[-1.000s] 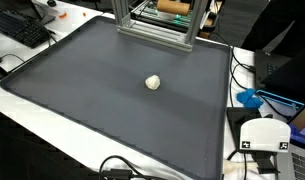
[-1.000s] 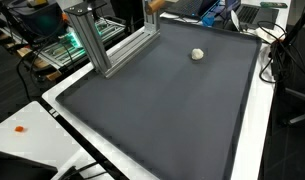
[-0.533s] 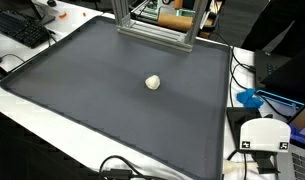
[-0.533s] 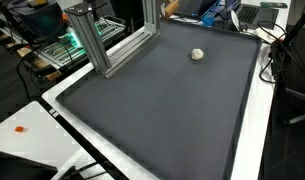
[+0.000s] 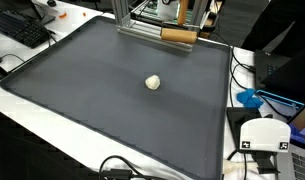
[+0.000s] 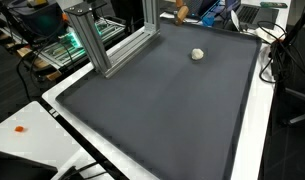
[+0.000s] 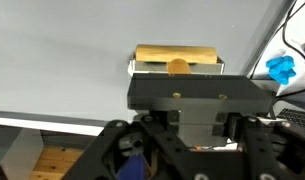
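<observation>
So the jaws were clamped tight on a tan wooden bar, right by the silver metal frame.

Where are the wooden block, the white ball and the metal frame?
wooden block (image 5: 178, 34), in an exterior view, mid-length.
white ball (image 5: 152, 82), in an exterior view, its centre.
metal frame (image 6: 90, 42), in an exterior view, near upright post.

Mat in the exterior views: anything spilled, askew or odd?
Nothing spilled or damaged. The only stray item is a small white lump, alone near the middle of the dark mat. The wooden block is level up in the jaws, not askew.
</observation>
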Robot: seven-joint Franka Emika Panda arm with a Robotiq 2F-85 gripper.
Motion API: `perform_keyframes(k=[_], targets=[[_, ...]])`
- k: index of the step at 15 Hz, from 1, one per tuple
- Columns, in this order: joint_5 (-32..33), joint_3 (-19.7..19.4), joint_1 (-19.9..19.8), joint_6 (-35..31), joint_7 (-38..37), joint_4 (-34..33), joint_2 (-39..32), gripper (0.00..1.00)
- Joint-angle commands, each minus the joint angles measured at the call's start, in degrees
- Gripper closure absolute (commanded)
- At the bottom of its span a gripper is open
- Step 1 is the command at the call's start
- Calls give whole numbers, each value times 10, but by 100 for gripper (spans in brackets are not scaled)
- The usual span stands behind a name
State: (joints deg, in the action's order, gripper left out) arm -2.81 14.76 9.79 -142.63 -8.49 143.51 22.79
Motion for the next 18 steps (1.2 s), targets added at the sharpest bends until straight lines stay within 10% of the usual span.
perform_keyframes(k=[1, 5, 6, 18], targets=[[3, -6, 6, 2, -2, -3, -2, 40], [3, -6, 6, 2, -1, -5, -2, 40], [1, -7, 7, -8, 4, -8, -10, 65], [118, -12, -38, -58, -10, -96, -151, 65]])
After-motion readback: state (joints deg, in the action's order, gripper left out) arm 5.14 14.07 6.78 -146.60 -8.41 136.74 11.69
